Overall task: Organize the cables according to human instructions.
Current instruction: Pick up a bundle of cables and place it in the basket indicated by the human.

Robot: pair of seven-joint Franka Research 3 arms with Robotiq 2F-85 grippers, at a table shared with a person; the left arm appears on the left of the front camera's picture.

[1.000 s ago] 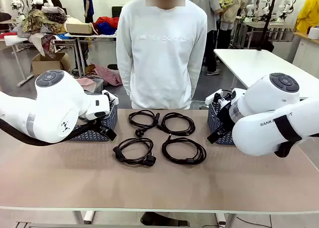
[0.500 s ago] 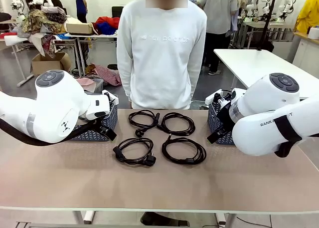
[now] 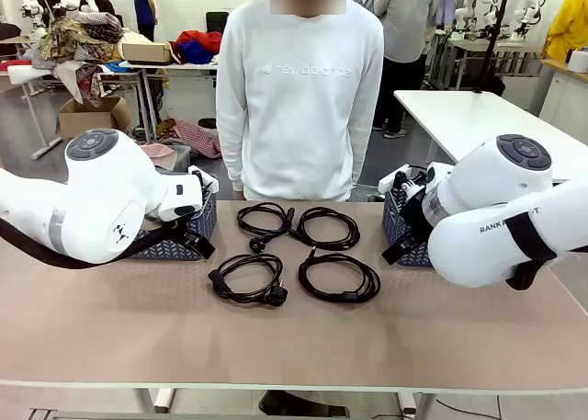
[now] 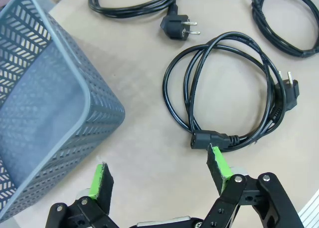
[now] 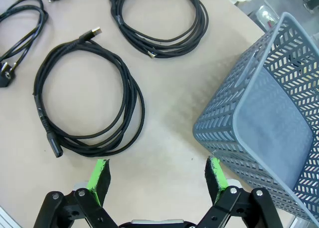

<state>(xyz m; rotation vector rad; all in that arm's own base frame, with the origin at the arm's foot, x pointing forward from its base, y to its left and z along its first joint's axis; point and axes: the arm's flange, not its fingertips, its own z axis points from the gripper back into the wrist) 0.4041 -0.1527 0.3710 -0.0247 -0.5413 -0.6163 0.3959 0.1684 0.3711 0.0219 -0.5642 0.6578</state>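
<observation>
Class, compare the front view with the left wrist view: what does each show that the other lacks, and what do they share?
Front view: the person in a white top standing at the far side, the right arm's basket, and four cables in two rows. Left wrist view: the left gripper with green pads apart, and two bare pins on a plug. Both: the left basket, the tan table, and the near-left cable.
</observation>
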